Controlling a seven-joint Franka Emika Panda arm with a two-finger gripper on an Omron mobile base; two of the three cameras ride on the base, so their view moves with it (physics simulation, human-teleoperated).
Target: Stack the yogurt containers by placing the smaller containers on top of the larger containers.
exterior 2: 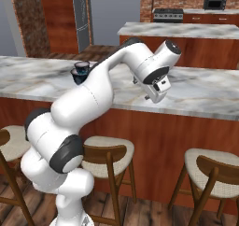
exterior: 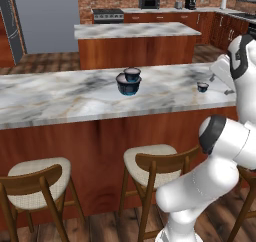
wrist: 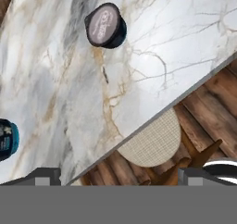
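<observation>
My fingers (wrist: 48, 174) stand spread wide with nothing between them, hanging over the near edge of the marble counter (wrist: 152, 42). In the hand view the tiniest tub (wrist: 105, 25) sits upright on the marble, well apart from my fingers, its pale grey top facing me. At that view's left edge I see part of a blue tub (wrist: 8, 140). From the left base view, the widest tub (exterior: 128, 84) stands mid-counter with the middle-sized tub (exterior: 132, 74) stacked on top of it. The tiniest one is far to their right. Stools (exterior: 152, 162) line the floor below the counter.
</observation>
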